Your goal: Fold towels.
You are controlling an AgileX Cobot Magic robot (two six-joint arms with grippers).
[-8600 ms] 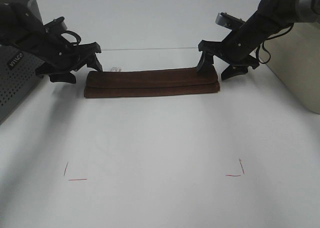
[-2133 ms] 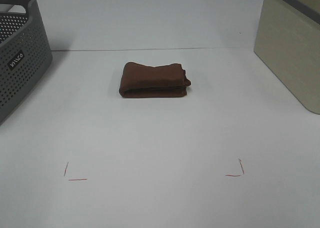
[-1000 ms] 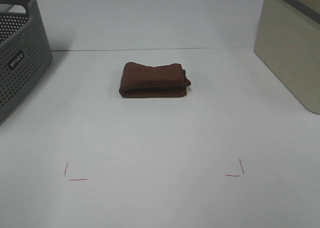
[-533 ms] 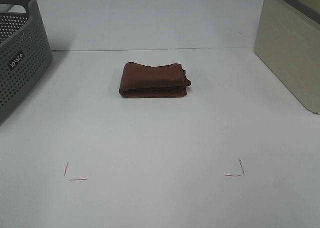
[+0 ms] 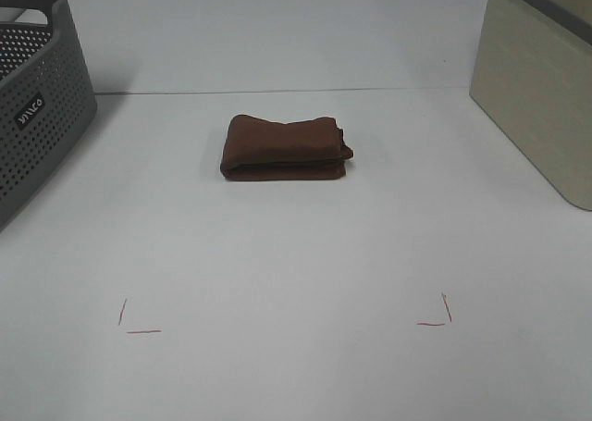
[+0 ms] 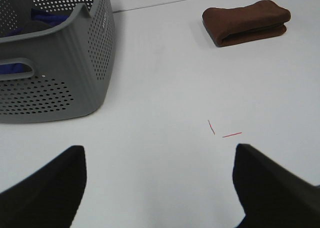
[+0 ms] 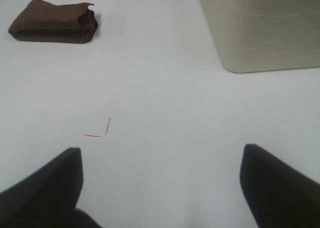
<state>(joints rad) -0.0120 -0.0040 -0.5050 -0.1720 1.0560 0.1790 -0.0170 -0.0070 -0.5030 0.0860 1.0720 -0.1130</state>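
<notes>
The dark brown towel (image 5: 287, 147) lies folded into a compact thick rectangle on the white table, a little behind its middle. It also shows in the left wrist view (image 6: 246, 22) and in the right wrist view (image 7: 53, 20). Neither arm shows in the high view. My left gripper (image 6: 159, 155) is open and empty, pulled back over the table's front left, far from the towel. My right gripper (image 7: 161, 155) is open and empty, pulled back over the front right. The towel's white tag is hidden.
A grey perforated basket (image 5: 37, 106) stands at the left edge and holds dark blue cloth (image 6: 47, 17). A beige bin (image 5: 541, 88) stands at the right edge. Red corner marks (image 5: 137, 324) (image 5: 437, 315) are drawn on the table near the front.
Since 8.6 s ago the towel went from a long strip to a short compact fold, and both arms left the high view. Over the last two seconds nothing moved.
</notes>
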